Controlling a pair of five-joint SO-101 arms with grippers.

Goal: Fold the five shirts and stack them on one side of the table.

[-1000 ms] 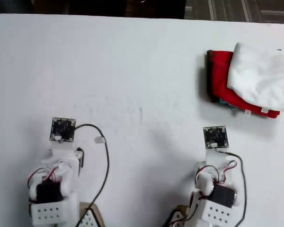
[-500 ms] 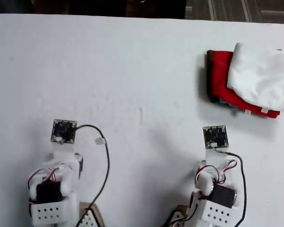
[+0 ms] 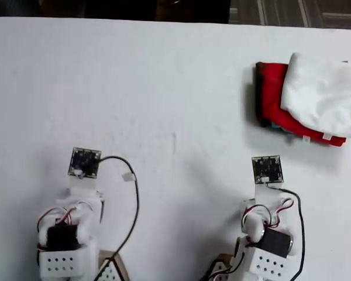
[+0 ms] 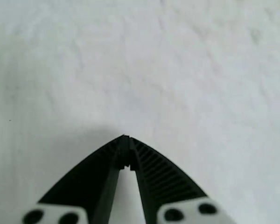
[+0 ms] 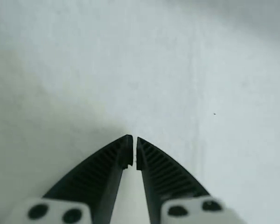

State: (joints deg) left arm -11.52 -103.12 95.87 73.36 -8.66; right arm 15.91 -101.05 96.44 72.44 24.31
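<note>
Stack far right
White cloth shirt (image 3: 324, 93) tops red folded shirt (image 3: 271, 96), nearest right gripper (image 5: 134, 141); it and left gripper (image 4: 126, 141) sit closed, empty.

We see a white shirt (image 3: 324, 93), a red shirt (image 3: 272, 96), a blue edge (image 3: 276, 124), a white table (image 3: 134, 82), and a black, ribbed left gripper (image 4: 126, 151) and right gripper (image 5: 134, 151).

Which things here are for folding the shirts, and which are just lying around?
For the job:
white shirt, top of the pile
red shirt, under it
blue cloth edge, peeking out below
left end effector
right end effector

Just there:
table
black cable, by an arm
</note>
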